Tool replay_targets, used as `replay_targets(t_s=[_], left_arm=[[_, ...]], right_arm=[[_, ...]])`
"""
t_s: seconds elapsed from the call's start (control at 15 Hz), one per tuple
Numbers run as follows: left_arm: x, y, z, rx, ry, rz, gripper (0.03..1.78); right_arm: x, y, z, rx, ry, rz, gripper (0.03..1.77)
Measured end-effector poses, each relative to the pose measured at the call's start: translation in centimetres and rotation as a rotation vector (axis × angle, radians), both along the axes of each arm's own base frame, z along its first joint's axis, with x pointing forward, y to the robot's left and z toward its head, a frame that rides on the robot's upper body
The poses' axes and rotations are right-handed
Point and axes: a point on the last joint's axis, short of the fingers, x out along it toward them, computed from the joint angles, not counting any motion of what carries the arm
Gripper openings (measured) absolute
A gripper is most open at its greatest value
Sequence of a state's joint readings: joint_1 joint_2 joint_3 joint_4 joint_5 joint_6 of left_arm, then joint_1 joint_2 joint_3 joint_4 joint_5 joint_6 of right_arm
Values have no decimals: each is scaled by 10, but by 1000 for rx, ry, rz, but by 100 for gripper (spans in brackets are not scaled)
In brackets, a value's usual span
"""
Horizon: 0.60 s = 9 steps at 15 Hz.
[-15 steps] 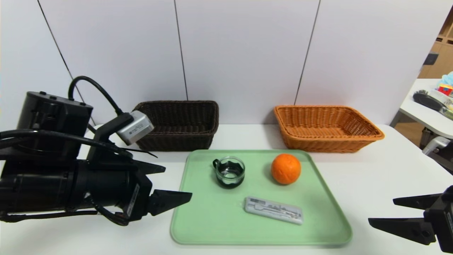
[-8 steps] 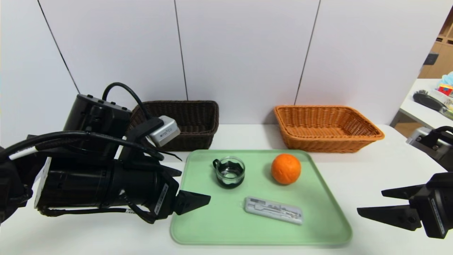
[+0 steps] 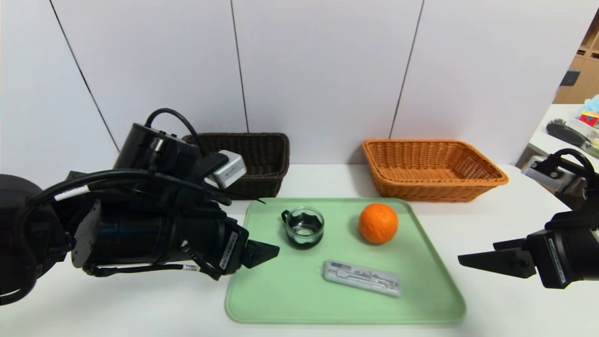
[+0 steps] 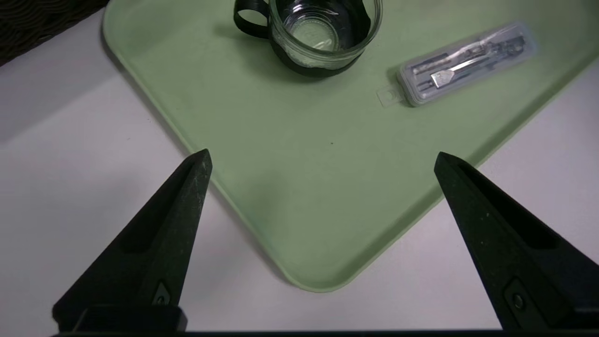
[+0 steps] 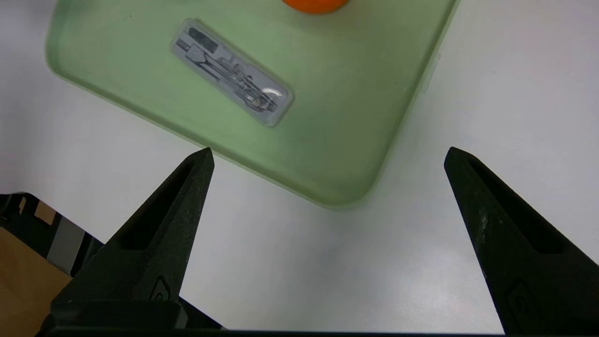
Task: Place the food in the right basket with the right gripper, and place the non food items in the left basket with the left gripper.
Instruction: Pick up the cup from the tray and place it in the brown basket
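**What you couldn't really make out**

The orange (image 5: 314, 4) was chopped off by the edge of the right wrist view, only a sliver showed. In the left wrist view the dark basket (image 4: 42, 21) was just a corner, and the cup (image 4: 323, 35) lost its far rim to the frame. From the head view, the left gripper (image 3: 262, 252) showed one fingertip, the rest buried behind the arm, which also covered the dark basket's near left corner. Stuff inside the grey case (image 3: 362, 278) was too small to identify.
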<state>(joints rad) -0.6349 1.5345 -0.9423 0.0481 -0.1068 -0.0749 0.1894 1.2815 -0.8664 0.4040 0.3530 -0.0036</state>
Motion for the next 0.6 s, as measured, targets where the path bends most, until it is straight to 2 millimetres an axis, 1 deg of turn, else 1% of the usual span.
replay_targets(t_s=[0.13, 0.33, 0.6], left_arm=[[6, -13, -1, 29, -8, 47, 169], [17, -38, -4, 74, -32, 180, 169], [24, -64, -8, 92, 1, 337, 169]], right_arm=[[2, 1, -1, -7, 6, -6, 170], [2, 1, -2, -23, 10, -16, 170], [-1, 1, -1, -22, 8, -17, 170]])
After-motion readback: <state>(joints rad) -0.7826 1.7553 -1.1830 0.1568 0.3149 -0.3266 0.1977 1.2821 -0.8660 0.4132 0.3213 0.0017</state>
